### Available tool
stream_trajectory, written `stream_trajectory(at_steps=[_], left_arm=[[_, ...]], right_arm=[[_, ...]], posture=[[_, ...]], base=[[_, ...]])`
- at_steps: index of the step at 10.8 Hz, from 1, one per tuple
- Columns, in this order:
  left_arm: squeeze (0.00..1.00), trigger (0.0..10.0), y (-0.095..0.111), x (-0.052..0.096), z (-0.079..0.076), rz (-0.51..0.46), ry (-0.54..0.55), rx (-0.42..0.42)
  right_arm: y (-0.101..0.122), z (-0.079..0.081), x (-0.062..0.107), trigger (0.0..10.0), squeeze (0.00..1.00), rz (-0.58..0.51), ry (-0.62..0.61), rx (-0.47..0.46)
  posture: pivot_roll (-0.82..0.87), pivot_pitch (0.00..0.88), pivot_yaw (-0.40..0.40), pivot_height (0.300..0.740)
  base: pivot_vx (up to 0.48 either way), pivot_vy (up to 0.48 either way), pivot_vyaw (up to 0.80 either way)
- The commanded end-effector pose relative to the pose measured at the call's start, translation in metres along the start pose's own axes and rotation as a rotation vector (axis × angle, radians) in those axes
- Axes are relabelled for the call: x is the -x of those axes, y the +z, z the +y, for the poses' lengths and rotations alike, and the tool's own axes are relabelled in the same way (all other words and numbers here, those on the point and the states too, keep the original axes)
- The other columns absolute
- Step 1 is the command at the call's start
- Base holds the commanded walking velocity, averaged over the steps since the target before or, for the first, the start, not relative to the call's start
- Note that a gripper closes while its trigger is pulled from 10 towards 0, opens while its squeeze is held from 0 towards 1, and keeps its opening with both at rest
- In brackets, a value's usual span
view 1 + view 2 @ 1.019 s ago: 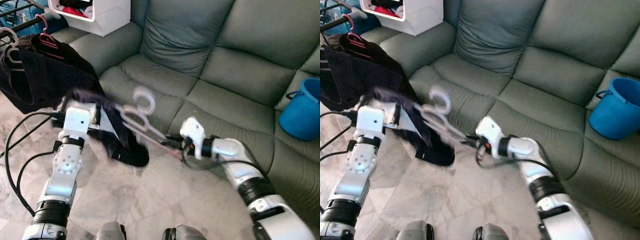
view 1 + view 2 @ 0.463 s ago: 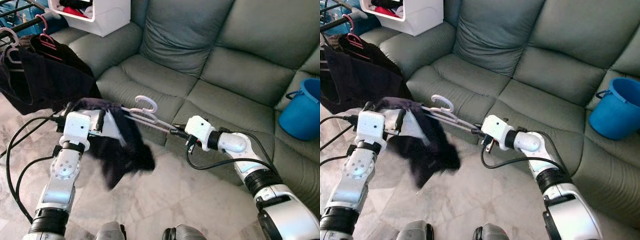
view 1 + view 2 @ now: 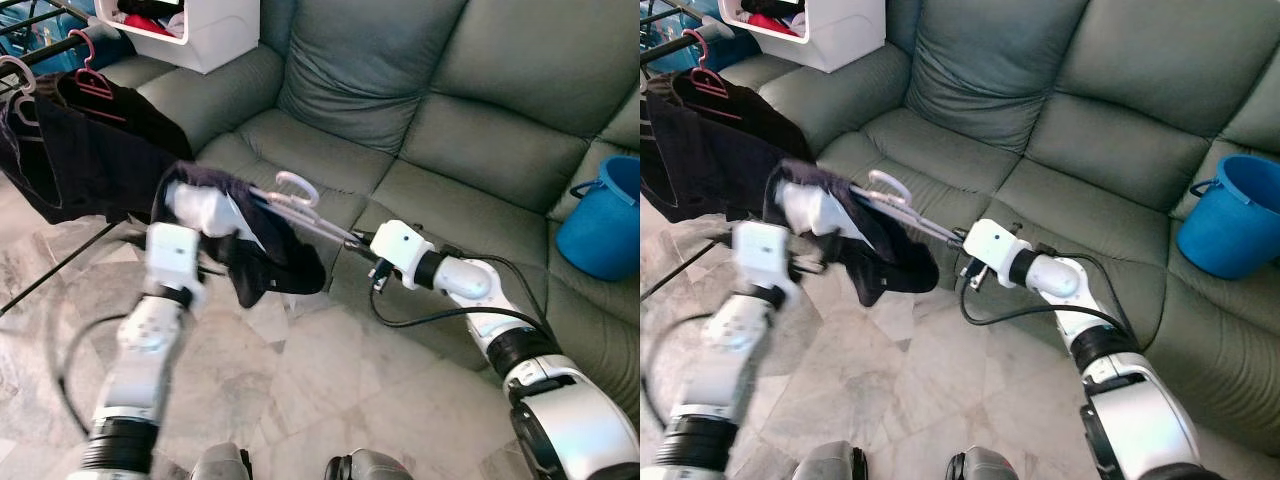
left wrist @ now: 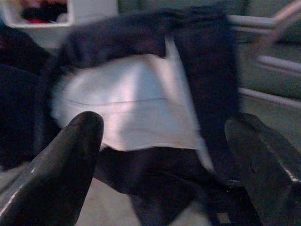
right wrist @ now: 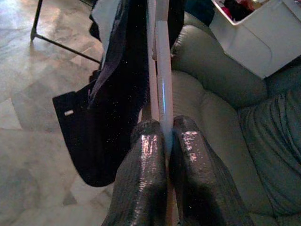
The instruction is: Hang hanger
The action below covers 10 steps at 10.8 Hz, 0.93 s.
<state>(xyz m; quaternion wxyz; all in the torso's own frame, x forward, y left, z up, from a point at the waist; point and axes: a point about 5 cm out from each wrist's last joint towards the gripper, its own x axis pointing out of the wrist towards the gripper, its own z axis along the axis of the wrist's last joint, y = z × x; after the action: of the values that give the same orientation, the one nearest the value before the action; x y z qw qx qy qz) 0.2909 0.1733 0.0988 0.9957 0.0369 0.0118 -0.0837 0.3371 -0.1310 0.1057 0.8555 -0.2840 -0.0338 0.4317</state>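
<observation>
The right gripper (image 5: 164, 141) pinches the end of a white hanger (image 3: 300, 205) between its 2 fingers, holding it level above the marble floor (image 3: 330, 390) in front of the grey sofa (image 3: 450, 120). A dark garment (image 3: 265, 255) with white lining hangs from the hanger's far end. There the left gripper (image 4: 164, 136) has its fingers spread wide in front of the cloth, beside a rack (image 3: 40, 25) of dark clothes.

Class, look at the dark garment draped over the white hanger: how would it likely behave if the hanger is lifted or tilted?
The dark garment is probably floppy: it sags in loose folds below the white hanger. It may slide along the smooth bar, since it seems only draped there. The hanger itself looks stiff, staying straight though the right gripper pinches just one end.
</observation>
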Motion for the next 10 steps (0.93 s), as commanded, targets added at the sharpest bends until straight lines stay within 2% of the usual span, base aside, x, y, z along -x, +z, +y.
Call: stream_trajectory(at_steps=[1, 2, 4, 5, 6, 7, 8, 10], left_arm=[[0.0, 10.0, 0.009, -0.005, -0.003, -0.022, -0.018, 0.029], [0.0, 10.0, 0.013, -0.008, -0.012, -0.024, -0.059, 0.123], [0.0, 9.7, 0.016, -0.01, -0.024, -0.039, -0.098, 0.13], [0.0, 6.6, 0.017, -0.012, -0.024, -0.045, -0.09, 0.104], [0.0, 0.0, 0.017, -0.014, -0.021, -0.046, -0.078, 0.086], [0.0, 0.0, 0.017, -0.015, -0.015, -0.05, -0.055, 0.046], [0.0, 0.0, 0.017, -0.017, -0.006, -0.053, -0.033, -0.039], [0.0, 0.0, 0.017, -0.018, 0.004, -0.061, 0.003, -0.142]], right_arm=[[0.012, -0.01, -0.003, 0.0, 0.0, -0.056, -0.036, 0.034], [0.012, -0.009, -0.004, 0.0, 0.0, -0.062, -0.032, 0.037], [0.016, -0.002, -0.01, 0.0, 0.0, -0.094, -0.013, 0.016], [0.021, 0.001, -0.014, 0.0, 0.0, -0.123, 0.007, 0.002], [0.026, 0.002, -0.016, 0.0, 0.0, -0.154, 0.03, -0.017], [0.031, 0.002, -0.017, 0.0, 0.0, -0.179, 0.049, -0.032], [0.036, 0.0, -0.015, 0.0, 0.0, -0.209, 0.054, -0.043], [0.036, -0.002, -0.011, 0.0, 0.0, -0.214, 0.059, -0.042]], posture=[[-0.04, 0.0, -0.077, 0.74], [-0.04, 0.0, -0.077, 0.74], [-0.04, 0.0, -0.076, 0.74], [-0.04, 0.0, -0.078, 0.74], [-0.04, 0.0, -0.079, 0.74], [-0.05, 0.0, -0.079, 0.74], [-0.05, 0.0, -0.076, 0.74], [-0.05, 0.0, -0.073, 0.74]], base=[[0.0, 0.0, 0.0], [0.0, 0.0, 0.0], [0.0, 0.0, 0.0], [0.0, 0.0, 0.0], [0.0, 0.0, 0.0], [0.0, 0.0, 0.0], [0.0, 0.0, 0.0], [0.0, 0.0, 0.0]])
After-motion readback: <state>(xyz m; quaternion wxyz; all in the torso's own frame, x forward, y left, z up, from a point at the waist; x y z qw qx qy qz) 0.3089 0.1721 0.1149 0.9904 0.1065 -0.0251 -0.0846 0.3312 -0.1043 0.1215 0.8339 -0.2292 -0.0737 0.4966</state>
